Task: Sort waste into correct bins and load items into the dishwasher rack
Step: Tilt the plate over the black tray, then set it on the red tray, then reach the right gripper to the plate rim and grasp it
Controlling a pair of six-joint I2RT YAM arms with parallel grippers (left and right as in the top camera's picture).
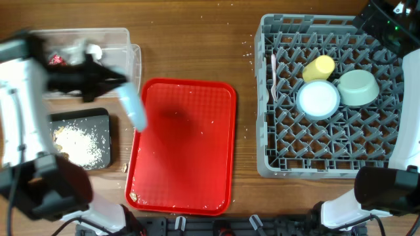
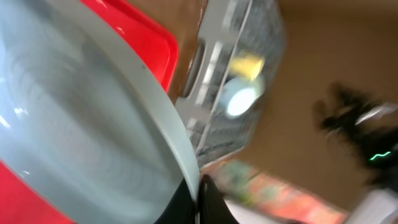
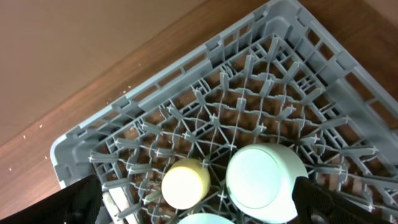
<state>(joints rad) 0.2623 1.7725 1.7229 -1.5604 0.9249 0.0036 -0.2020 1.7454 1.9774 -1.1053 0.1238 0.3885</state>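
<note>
Currently the left jaws are clamped on the rim of the light-blue plate (image 1: 133, 110), which hangs edge-on and tilted at left-centre of the overhead frame, over the left edge of the red tray (image 1: 190, 157) and just beside the clear tub (image 1: 125, 39) holding a red wrapper (image 1: 56, 59) and a white napkin (image 1: 92, 50). Below it on the desk (image 1: 197, 39), the black tray (image 1: 98, 118) holds pale crumbs (image 1: 80, 144). At the right the grey rack (image 1: 275, 164) carries the yellow cup (image 1: 319, 67), a mint-green bowl (image 1: 358, 87), a paler bowl (image 1: 318, 98) and a white utensil (image 1: 273, 75), while the right jaws stand wide apart, empty, over its upper corner
</note>
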